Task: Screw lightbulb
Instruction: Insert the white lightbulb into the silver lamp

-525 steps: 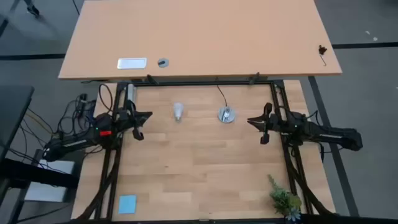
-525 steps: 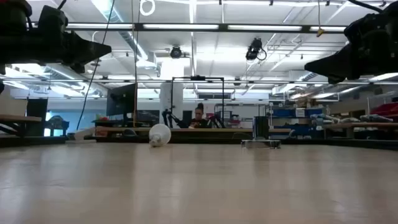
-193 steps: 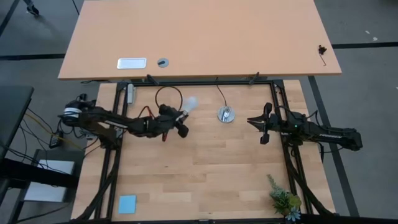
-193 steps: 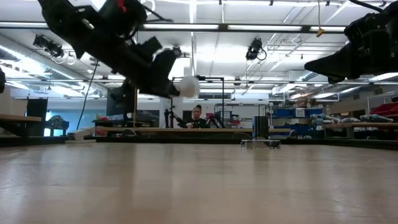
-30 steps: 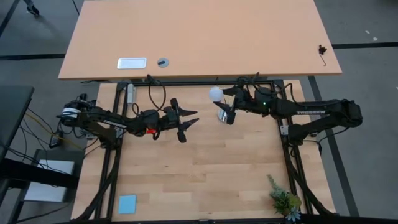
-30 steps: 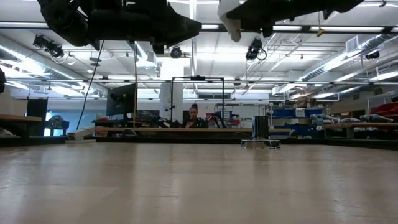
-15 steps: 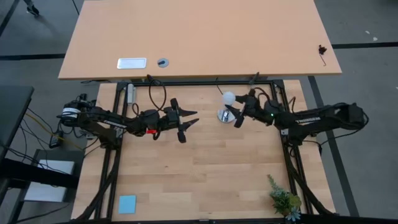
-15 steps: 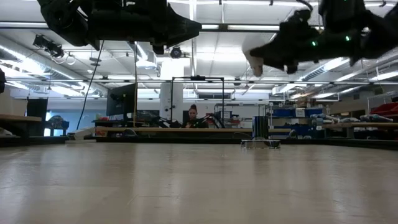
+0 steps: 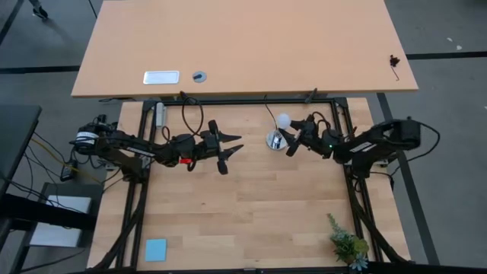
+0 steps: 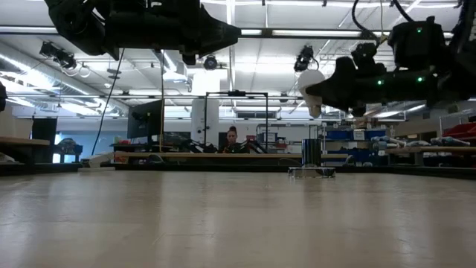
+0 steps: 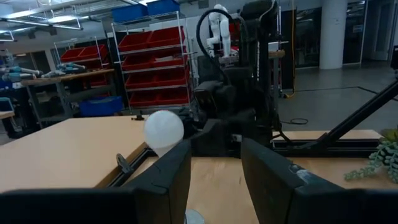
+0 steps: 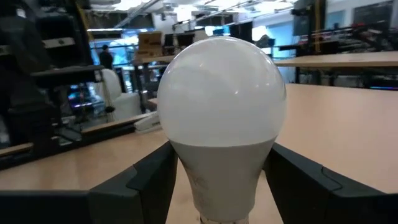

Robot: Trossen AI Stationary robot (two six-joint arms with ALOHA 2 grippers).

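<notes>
Holding the bulb [image 12: 221,118] high on its neck, the right gripper [image 9: 291,140] keeps the white globe sticking out past its fingertips, up in the air at the far middle of the table, close above and just right of the socket [image 9: 275,141]. The right wrist view shows both fingers [image 12: 146,186] pressed against the tapering white neck, with the screw base hidden below the frame, so I cannot tell how much thread is left free. The bulb looks light and rigid, but its smooth, glossy shell is likely slippery and breakable, so squeezing harder is a poor answer to slip. The neck seems the better hold: it is narrower and sturdier than the globe, and it leaves the metal base clear to enter the socket. The socket is a small loose disc on a cord [image 9: 269,114] and may spin or slide under twisting. The left gripper [image 9: 232,148] hovers left of it, fingers partly open and empty, well placed to steady it.
</notes>
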